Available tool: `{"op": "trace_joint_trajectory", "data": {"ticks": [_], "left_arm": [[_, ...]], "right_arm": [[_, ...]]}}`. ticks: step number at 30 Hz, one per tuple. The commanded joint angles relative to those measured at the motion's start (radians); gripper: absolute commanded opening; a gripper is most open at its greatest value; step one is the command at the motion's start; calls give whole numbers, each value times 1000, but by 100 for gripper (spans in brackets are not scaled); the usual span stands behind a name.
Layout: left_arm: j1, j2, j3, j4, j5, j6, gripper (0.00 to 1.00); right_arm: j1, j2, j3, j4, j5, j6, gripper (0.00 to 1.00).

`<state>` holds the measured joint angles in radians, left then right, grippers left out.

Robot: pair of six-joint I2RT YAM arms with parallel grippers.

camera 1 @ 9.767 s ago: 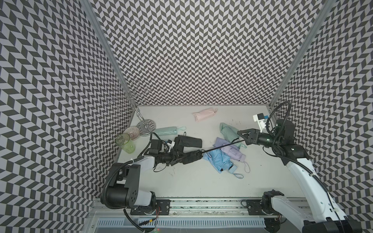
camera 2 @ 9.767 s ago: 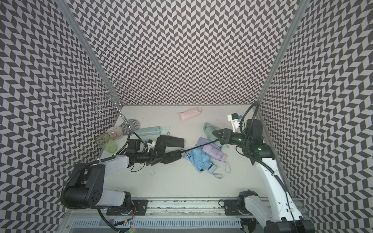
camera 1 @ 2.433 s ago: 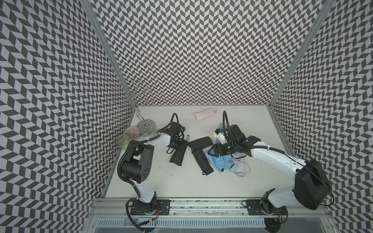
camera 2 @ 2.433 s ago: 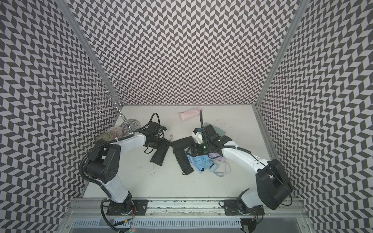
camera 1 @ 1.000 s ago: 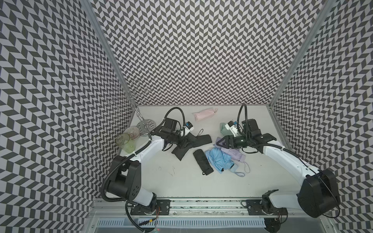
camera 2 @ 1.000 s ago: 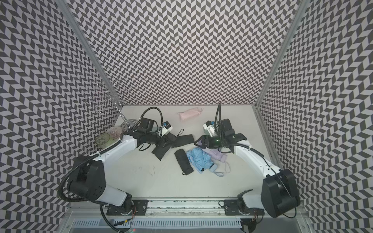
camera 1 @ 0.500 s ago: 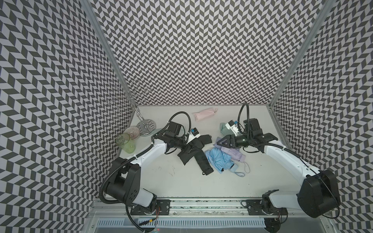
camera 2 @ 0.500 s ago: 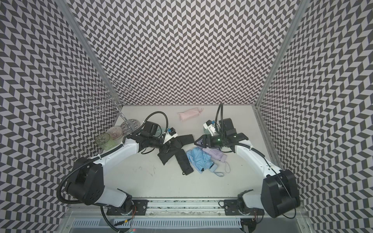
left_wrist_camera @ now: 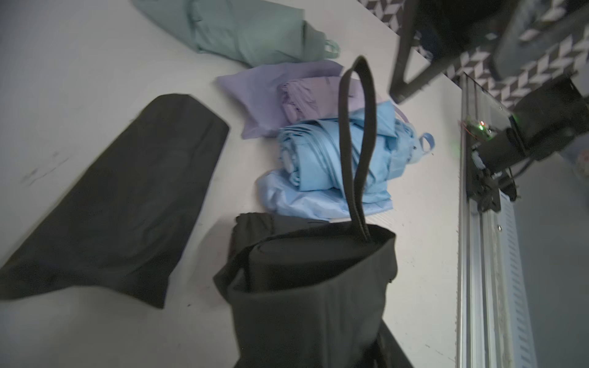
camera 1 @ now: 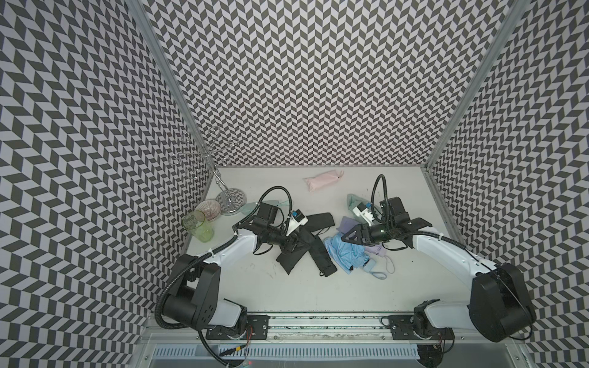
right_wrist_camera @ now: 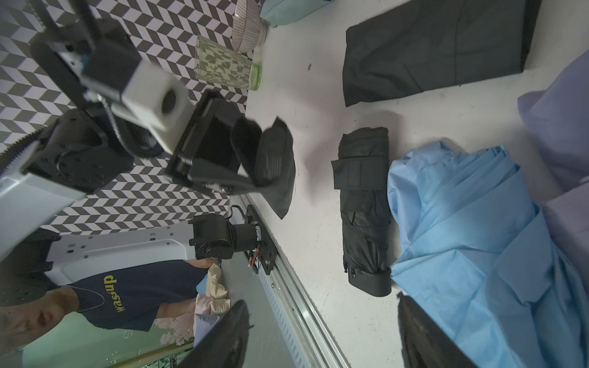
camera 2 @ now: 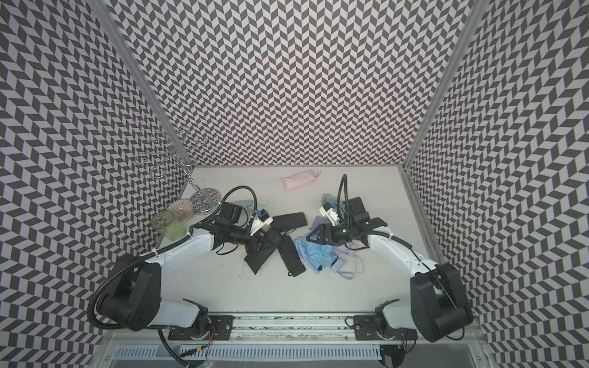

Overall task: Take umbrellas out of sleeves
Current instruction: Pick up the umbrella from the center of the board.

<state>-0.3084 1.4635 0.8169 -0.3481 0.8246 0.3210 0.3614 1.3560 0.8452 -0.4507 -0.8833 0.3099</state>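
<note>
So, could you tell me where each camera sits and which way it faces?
Top views: high over the front rail, looking down at the table; left arm and right arm show whole.
Left wrist: on the left arm, looking past the black sleeve it grips; its fingers are hidden.
Right wrist: on the right arm, facing the left gripper; own open fingers show.
Shared: both wrist views show the blue umbrella.

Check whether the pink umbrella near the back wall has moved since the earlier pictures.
No. The pink umbrella lies where it lay in every earlier top view, at the same distance and on the same side of the wire stand.
</note>
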Motion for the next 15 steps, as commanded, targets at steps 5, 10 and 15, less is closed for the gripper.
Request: {"op": "trace_joint_trajectory", "data": {"ticks": [5, 10, 15], "left_arm": [[66, 135, 174, -67, 26, -335, 0], [6, 39, 156, -116, -51, 2, 0], [-23, -64, 22, -28, -130, 194, 0]], "right_arm": [[73, -6, -5, 83, 45, 10, 72], [90, 9, -9, 134, 31, 44, 72], [90, 44, 43, 133, 33, 35, 72]]}}
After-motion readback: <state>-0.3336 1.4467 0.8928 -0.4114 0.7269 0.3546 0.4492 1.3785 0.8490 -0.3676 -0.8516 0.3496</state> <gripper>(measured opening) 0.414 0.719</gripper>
